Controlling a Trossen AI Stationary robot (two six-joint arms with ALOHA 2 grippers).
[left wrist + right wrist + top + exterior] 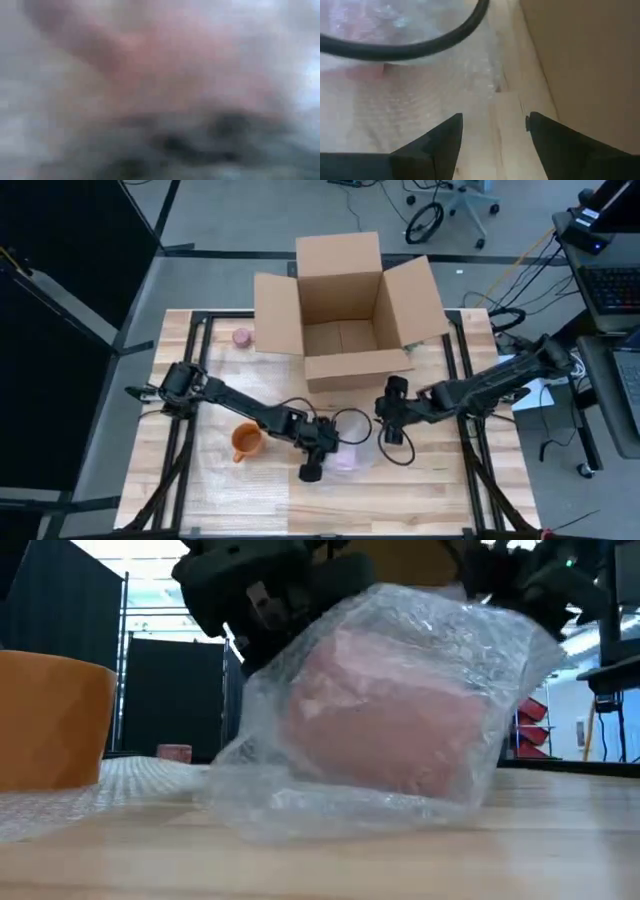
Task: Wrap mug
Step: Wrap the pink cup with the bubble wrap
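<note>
A pink mug (390, 720) lies tilted inside clear bubble wrap (300, 805) on the wooden table (440, 490), near the middle front. In the high view the bundle (350, 452) sits right beside my left gripper (314, 452), whose dark body hangs over the bundle's top in the low view. The left wrist view shows only a pink blur up close. My right gripper (494, 124) is open above bare wood and the wrap's edge, to the right of the bundle (390, 428). It has nothing between its fingers.
An orange mug (245, 442) stands left of the bundle on a spread sheet of bubble wrap (225, 475). An open cardboard box (345, 310) stands at the back, its wall close to my right gripper. A small pink object (241, 337) lies left of the box. A black cable (410, 47) loops near the bundle.
</note>
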